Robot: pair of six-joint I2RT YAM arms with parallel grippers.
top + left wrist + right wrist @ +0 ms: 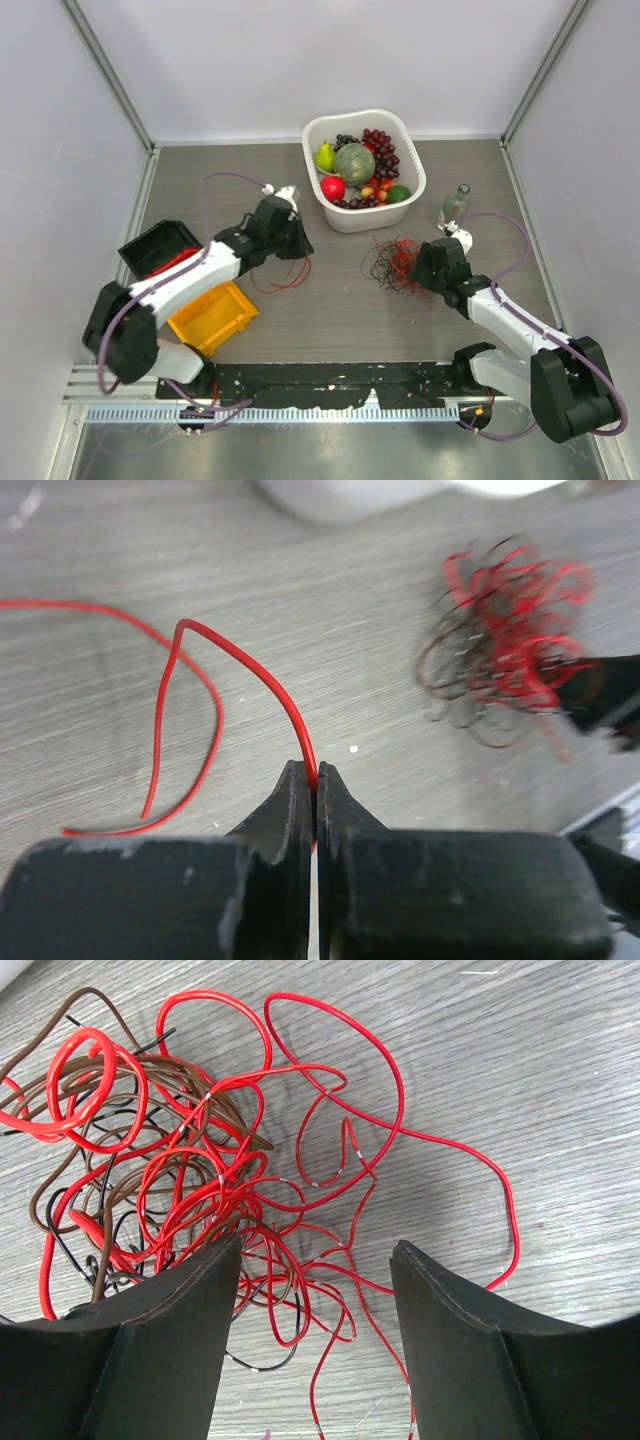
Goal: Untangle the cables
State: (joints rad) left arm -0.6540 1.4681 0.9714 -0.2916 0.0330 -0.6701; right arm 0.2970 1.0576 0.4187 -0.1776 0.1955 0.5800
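Red and brown cables (180, 1160) lie knotted on the table (330, 320), just in front of the fruit basket (360, 218). The right gripper (315, 1260), jaws wide and empty, hangs over the knot's near edge, apparently ready to pick at it. One red cable (250, 670) lies well apart to the left, pinched tight in the left gripper (313, 775), seemingly to hold it clear of the tangle.

grey table (330, 325) carries the cables (392, 262), a white basin (372, 220), a bottle (455, 205), black bin (155, 245), orange bin (213, 315).

Fruit basket (362, 219), bottle (455, 203), black bin (150, 246) and yellow bin (214, 313) occupy the table (330, 310).
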